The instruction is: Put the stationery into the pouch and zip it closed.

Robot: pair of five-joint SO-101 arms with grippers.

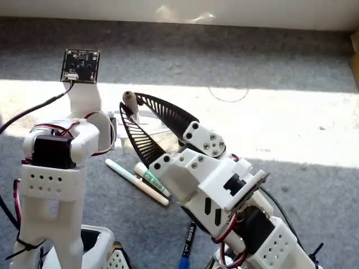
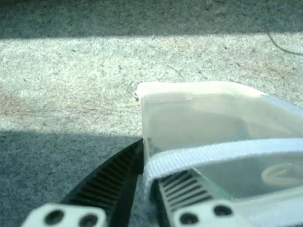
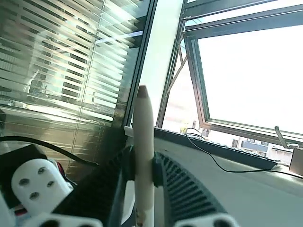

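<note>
Pouch (image 2: 203,123), translucent with a white zip tape, seen over the sunlit band of the grey surface (image 2: 71,71). One edge is pinched between the closed fingers of the left gripper (image 2: 144,163). The right gripper (image 3: 142,161) is raised above the middle of the surface and clamps a white pen (image 3: 143,137) between its black fingers. The pen's brownish tip stands out past the fingers. Loose on the surface beside the right arm are a white marker (image 1: 136,181) and a green-and-white stick (image 1: 152,180), lying just beside each other. A dark pen with a blue end (image 1: 187,249) lies toward the near edge.
</note>
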